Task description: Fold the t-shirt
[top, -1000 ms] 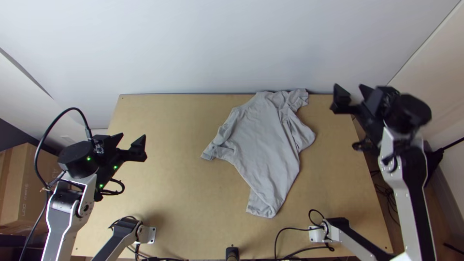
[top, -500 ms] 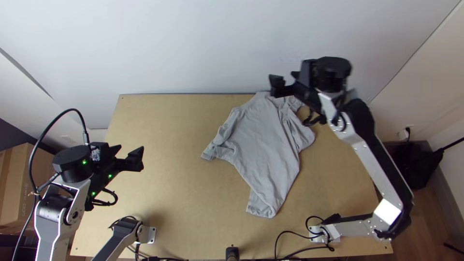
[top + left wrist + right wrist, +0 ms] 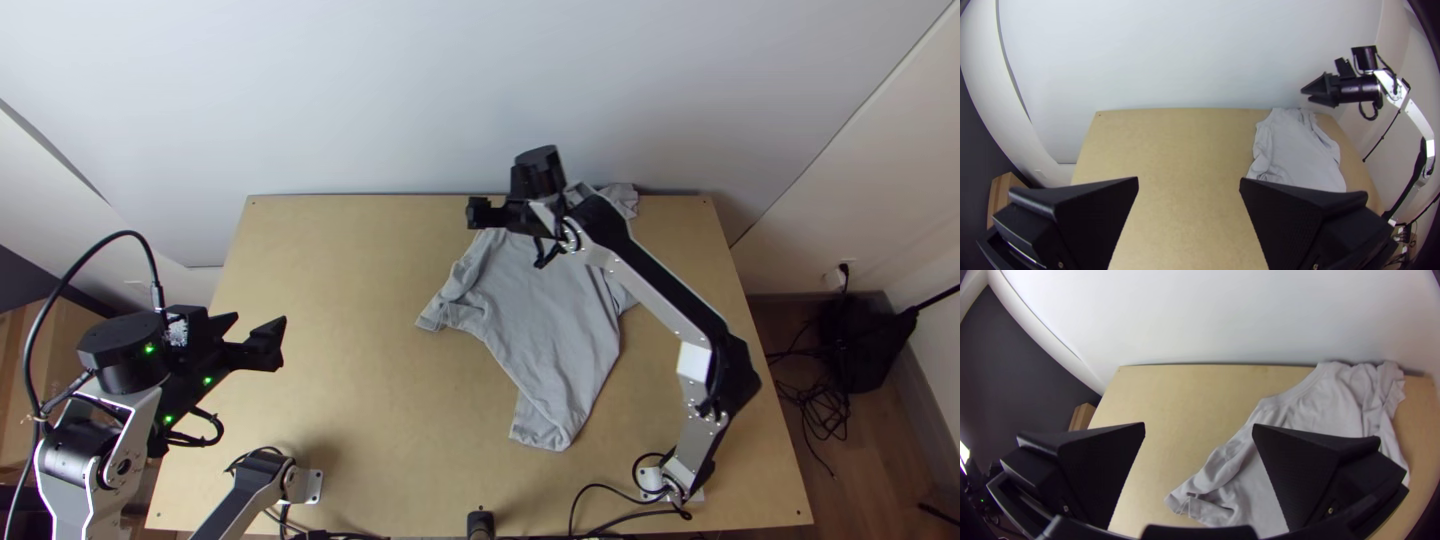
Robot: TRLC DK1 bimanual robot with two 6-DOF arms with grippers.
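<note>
T-shirt [image 3: 540, 310], one, rumpled on one table [image 3: 350, 400]. One left end effector [image 3: 260, 320], one right end effector [image 3: 493, 205], both released.

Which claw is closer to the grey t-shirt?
Right. The right claw hangs in the air by the far part of the t-shirt; the left claw is at the table's left side, well away from the t-shirt.
</note>
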